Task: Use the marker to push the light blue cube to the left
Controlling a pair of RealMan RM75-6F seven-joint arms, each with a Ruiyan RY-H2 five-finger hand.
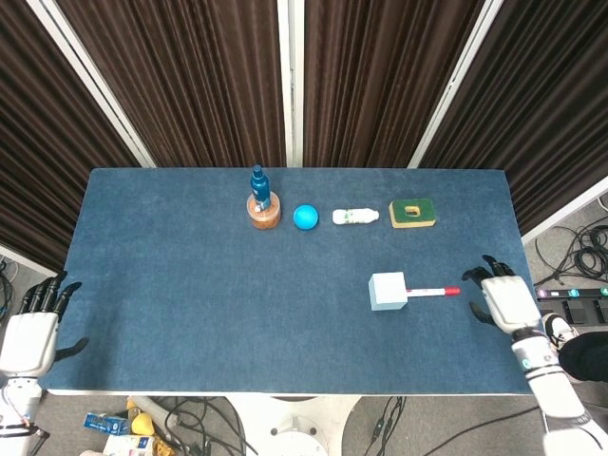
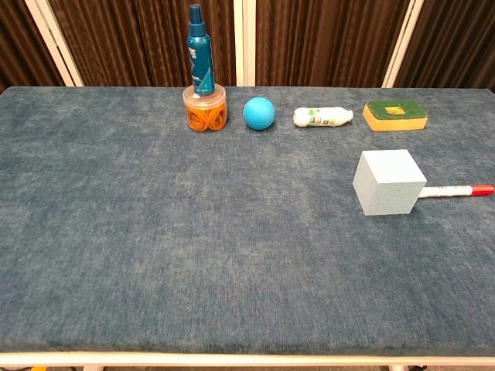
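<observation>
Head view: light blue cube [image 1: 387,291] on blue desk [image 1: 190,313], right of centre. Marker [image 1: 433,292] lies flat, white barrel touching cube's right face, red cap pointing right. Right hand [image 1: 503,300] over desk edge just beside cap, fingers [image 1: 491,263] apart, holding nothing. Left hand [image 1: 28,334] off desk's left corner, fingers apart, empty. Far row: spray bottle [image 1: 257,180] upright on orange jar [image 1: 264,212], blue ball [image 1: 304,217], white bottle [image 1: 355,217] on its side, green-yellow sponge [image 1: 412,214].

Chest view: cube [image 2: 388,182], marker [image 2: 455,190] behind its right side. White bottle [image 2: 322,117] has green label, writing too small to read. No hands visible.
</observation>
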